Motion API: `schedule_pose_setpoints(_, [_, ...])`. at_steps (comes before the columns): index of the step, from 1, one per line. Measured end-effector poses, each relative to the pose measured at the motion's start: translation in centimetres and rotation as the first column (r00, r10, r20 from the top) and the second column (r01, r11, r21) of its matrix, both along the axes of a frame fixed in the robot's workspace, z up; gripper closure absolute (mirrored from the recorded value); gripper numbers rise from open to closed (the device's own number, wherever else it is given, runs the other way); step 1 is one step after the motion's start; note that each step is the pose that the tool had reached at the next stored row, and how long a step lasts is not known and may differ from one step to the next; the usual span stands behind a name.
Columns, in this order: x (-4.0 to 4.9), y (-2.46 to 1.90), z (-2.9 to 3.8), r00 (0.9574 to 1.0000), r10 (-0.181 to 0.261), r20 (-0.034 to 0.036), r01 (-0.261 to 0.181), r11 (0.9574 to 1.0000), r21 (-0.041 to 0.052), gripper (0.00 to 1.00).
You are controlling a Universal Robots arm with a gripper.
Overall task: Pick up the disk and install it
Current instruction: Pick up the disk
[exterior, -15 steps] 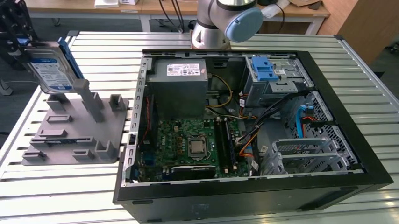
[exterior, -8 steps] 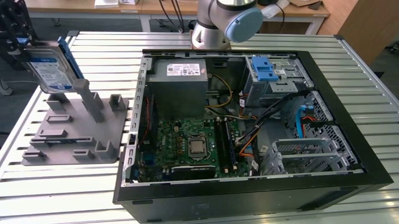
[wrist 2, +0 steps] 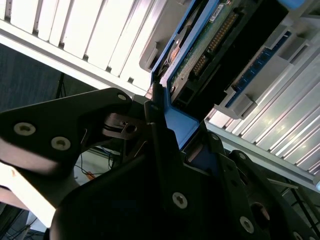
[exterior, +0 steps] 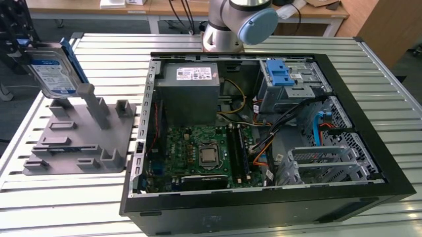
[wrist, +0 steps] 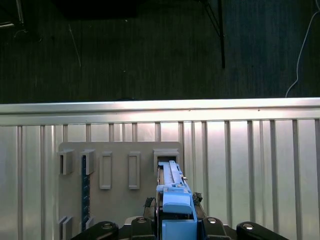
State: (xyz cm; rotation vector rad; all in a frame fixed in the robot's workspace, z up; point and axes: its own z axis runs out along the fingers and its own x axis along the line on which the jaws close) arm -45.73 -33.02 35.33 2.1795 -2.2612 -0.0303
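The disk has a grey metal body, glossy paper label and smooth blue plastic rails. The stand beneath is matt grey plastic; the tabletop is ribbed, shiny metal. The hand is matt black.

Robotics lab or workshop, slatted metal counter carrying an opened desktop computer case with bare motherboard, the disk on edge at a grey slotted fixture, robot arm mounted behind, wooden desks beyond, dark carpet floor.
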Motion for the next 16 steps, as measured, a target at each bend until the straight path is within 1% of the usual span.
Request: schedule_pose_setpoints(16, [0.0,0.0,0.42,1.0,0.0,0.0,0.0,1.0,0.0,0.64])
